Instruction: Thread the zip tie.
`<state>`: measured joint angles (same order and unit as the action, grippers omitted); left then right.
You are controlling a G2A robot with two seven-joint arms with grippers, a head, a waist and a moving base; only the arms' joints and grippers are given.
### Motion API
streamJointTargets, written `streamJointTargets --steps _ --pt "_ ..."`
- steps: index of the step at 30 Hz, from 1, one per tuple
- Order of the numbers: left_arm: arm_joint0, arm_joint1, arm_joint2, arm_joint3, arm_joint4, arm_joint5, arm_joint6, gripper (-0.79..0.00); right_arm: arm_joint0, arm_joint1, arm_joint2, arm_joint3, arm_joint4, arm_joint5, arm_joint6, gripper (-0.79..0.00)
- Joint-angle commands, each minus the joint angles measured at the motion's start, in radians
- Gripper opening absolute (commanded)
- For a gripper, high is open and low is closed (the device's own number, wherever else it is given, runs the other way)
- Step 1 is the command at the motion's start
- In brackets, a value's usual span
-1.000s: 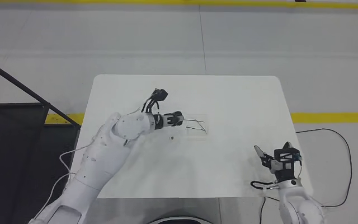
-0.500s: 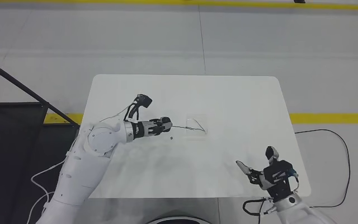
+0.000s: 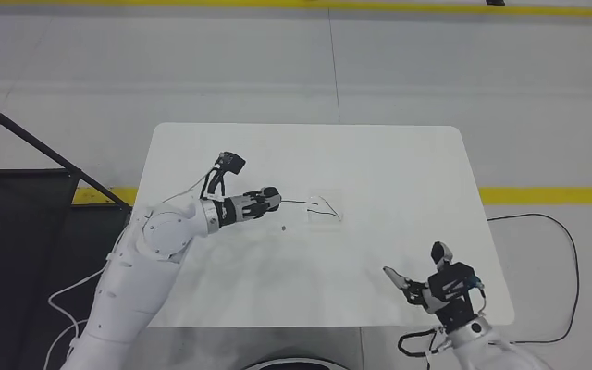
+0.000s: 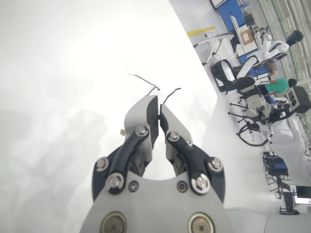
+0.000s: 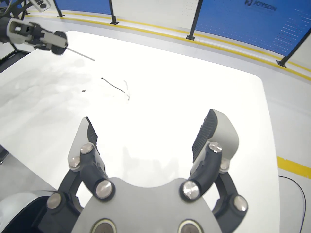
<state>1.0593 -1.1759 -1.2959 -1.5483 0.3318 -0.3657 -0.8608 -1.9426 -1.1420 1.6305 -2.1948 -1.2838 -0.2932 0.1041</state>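
Observation:
My left gripper [image 3: 274, 197] is shut on one end of a thin black zip tie [image 3: 296, 202], held over the middle-left of the white table [image 3: 398, 157]. In the left wrist view the tie's free end [image 4: 172, 94] curls out past the closed fingertips [image 4: 152, 103]. The right wrist view shows the left gripper [image 5: 59, 44] with the tie [image 5: 81, 55] sticking out straight. A second black zip tie [image 3: 324, 212] [image 5: 113, 85] [image 4: 145, 80] lies loose on the table just beyond it. My right gripper [image 3: 413, 263] [image 5: 150, 120] hangs open with nothing in it near the front right edge.
A tiny dark scrap [image 3: 284, 225] [image 5: 83, 90] lies on the table near the loose tie. A faint clear sheet or bag [image 3: 326, 196] lies under the loose tie. The floor around the table has yellow lines [image 3: 536, 194].
My left gripper has drawn back to the left from the two ties, taking one zip tie with it. My right gripper has shifted toward the table's front edge.

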Motion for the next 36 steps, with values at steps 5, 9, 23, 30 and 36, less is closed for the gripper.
streamJointTargets --steps 5,9,23,30,36 --pt "-0.062 0.005 0.022 0.027 -0.029 -0.094 -0.067 -0.785 0.118 0.009 -0.052 0.0 0.102 -0.206 0.11 0.0" --pt "-0.097 0.009 0.046 0.037 -0.03 -0.158 -0.135 -0.785 0.224 0.019 -0.074 0.054 0.268 -0.394 0.209 0.0" --pt "-0.129 0.013 0.106 0.005 -0.012 -0.192 -0.17 -0.785 0.366 0.037 -0.116 0.152 0.582 -0.527 0.418 0.0" --pt "-0.119 0.013 0.117 -0.006 0.001 -0.194 -0.143 -0.785 0.365 0.037 -0.116 0.154 0.583 -0.518 0.415 0.0" --pt "-0.109 0.022 0.14 -0.087 0.089 -0.23 -0.158 -0.785 0.381 0.026 -0.137 0.137 0.594 -0.145 0.426 0.0"
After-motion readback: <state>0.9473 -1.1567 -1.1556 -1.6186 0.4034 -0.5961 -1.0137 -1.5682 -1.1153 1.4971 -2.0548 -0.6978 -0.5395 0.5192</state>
